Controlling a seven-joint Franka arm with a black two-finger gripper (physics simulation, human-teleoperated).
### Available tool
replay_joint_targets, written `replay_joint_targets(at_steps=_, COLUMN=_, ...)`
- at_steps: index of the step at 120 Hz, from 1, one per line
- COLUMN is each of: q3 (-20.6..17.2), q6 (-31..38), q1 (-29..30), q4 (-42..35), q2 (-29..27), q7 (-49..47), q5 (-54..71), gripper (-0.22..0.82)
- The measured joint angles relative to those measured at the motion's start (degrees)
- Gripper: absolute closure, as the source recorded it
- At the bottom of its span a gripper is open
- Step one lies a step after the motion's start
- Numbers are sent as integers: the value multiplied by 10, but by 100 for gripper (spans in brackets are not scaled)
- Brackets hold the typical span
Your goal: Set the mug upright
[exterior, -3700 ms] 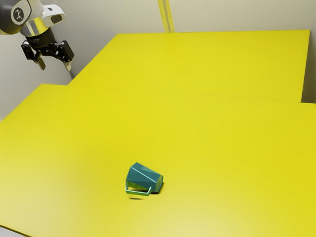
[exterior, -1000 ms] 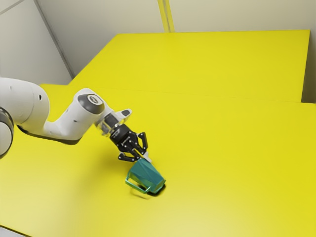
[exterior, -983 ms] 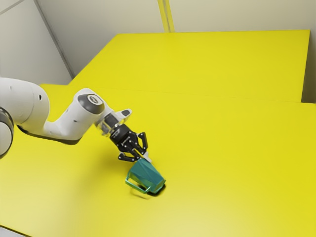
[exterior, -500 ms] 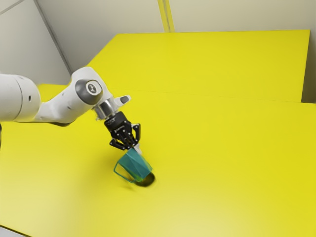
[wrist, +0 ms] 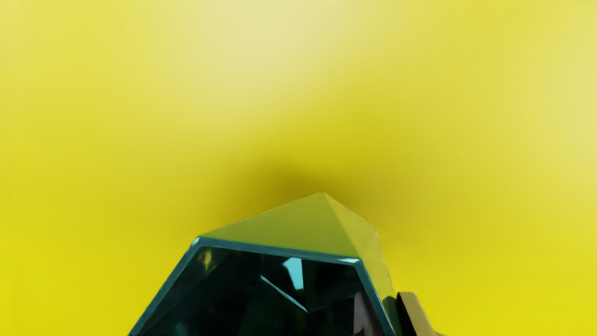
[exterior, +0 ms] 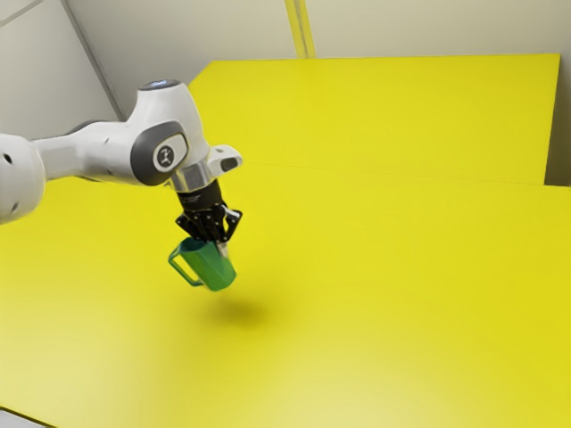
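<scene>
Mug (exterior: 209, 267) hangs just below the gripper (exterior: 217, 249), clear of the table, its mouth up toward the gripper and its base slanting down toward the exterior view's right. That lean of its long axis, partway between lying and standing, is what the coming move turns on: I judge that it calls for a little more righting, then lowering base first. The fingers are closed on the mug's wall, the inner finger (wrist: 366, 313) inside the mouth and the outer finger (wrist: 413, 313) against the outside. So one-sided a hold could let the mug swing at contact. The handle (exterior: 181, 267), an angular loop, juts from the gripper toward the exterior view's left. The body is faceted, glossy teal-green, with a polygonal rim (wrist: 280, 249). Below the gripper a soft shadow (exterior: 236, 312) falls on the smooth yellow table (exterior: 401, 285); above it rises the rounded white arm (exterior: 125, 152).
</scene>
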Motion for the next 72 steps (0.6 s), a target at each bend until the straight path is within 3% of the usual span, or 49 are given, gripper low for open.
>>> replay_joint_targets(at_steps=39, q3=-1, q6=78, q1=39, q4=5, q2=50, q7=-15, q5=41, gripper=77)
replay_joint_targets(at_steps=72, q3=0, q6=120, q1=9, q4=6, q2=86, q7=-24, q5=45, gripper=77)
